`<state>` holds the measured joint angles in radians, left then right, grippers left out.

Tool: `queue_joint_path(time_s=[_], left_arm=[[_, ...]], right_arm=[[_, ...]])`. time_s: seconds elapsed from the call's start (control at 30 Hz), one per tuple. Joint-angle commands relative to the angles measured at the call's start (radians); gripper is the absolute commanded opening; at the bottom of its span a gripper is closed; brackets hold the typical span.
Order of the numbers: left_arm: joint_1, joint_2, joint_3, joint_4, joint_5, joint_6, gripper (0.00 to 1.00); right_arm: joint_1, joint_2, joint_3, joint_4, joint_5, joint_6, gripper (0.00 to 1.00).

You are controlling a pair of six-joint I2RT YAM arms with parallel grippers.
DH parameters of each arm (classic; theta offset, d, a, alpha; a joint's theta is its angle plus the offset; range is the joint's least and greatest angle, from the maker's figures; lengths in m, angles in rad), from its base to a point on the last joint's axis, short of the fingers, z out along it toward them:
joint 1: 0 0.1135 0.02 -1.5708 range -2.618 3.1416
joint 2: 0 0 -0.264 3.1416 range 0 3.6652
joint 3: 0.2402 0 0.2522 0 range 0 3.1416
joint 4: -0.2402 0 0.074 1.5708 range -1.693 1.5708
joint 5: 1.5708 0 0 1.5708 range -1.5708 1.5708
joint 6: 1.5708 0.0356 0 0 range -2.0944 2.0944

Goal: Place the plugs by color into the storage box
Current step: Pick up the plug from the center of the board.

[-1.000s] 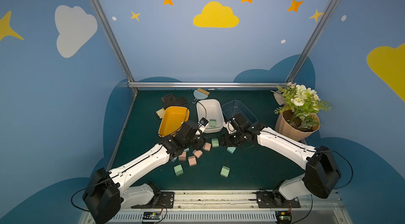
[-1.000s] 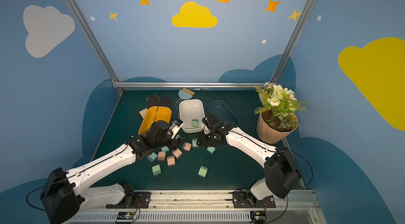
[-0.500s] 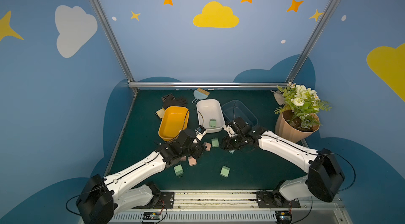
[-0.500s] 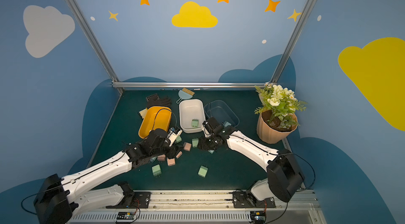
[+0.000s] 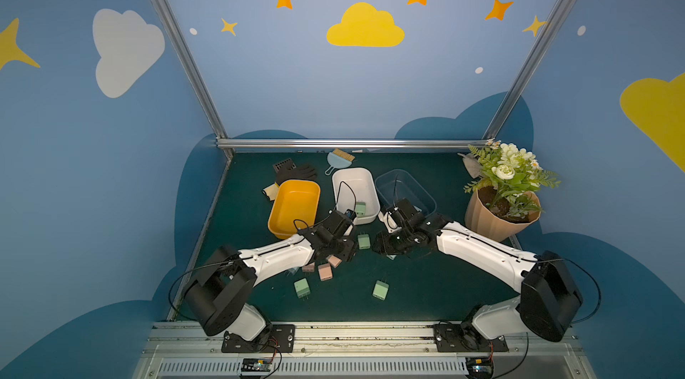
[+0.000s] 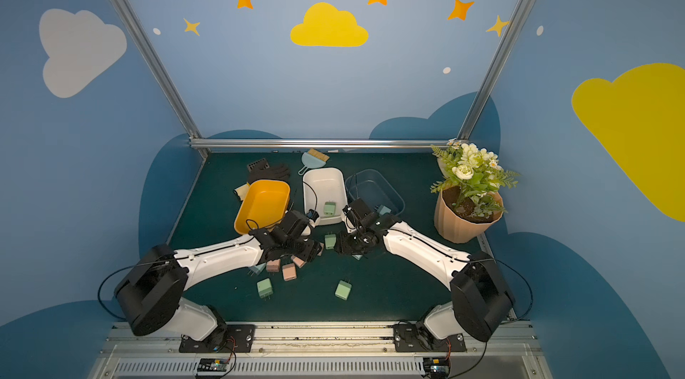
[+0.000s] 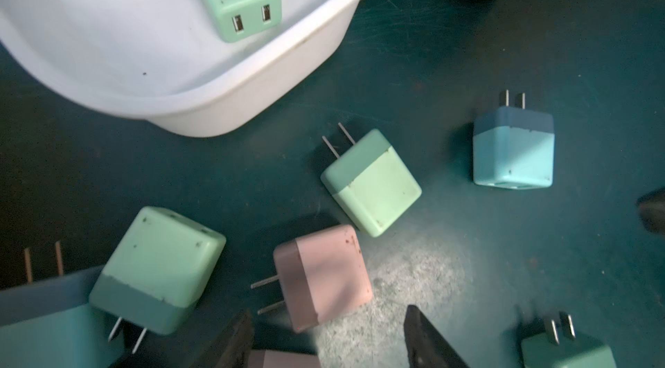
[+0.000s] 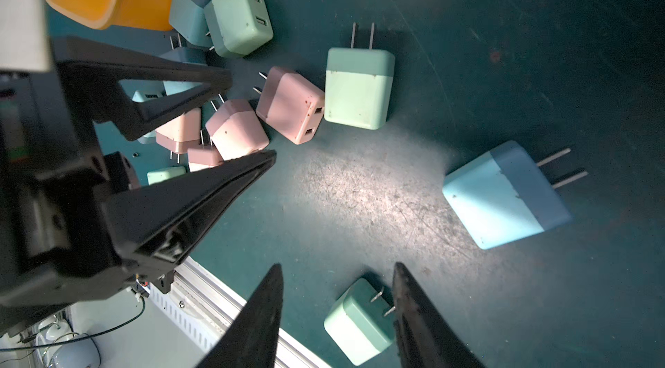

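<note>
Plugs (image 5: 302, 287) in pink, green and blue lie scattered on worktop (image 5: 426, 284), near side of three boxes. One green plug (image 5: 360, 208) sits inside white box (image 5: 352, 177), which stands between yellow box (image 5: 293, 203) and blue box (image 5: 404, 184). Left hand (image 8: 252, 118) is spread open above pink plugs (image 8: 291, 105), gripping nothing. Right hand (image 8: 336, 264), just right of it, has fingers parted and is empty, with blue plug (image 8: 503, 197) on worktop close by.
</note>
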<state>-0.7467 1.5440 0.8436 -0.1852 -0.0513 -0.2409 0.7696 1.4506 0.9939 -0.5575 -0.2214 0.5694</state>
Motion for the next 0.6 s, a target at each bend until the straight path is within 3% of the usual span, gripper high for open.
queue_joint_path(time_s=[0.0,0.37,0.57], left_arm=[[0.009,0.048,0.044,-0.036,0.037,-0.012,0.66],[0.027,0.137,0.081,-0.074,0.051,0.023,0.63],[0.029,0.169,0.109,-0.089,0.082,0.045,0.56]], right_arm=[[0.001,0.013,0.017,-0.009,0.014,0.006,0.50],[-0.002,0.037,0.061,-0.030,0.034,-0.004,0.50],[-0.001,0.061,0.088,-0.039,0.016,0.001,0.50]])
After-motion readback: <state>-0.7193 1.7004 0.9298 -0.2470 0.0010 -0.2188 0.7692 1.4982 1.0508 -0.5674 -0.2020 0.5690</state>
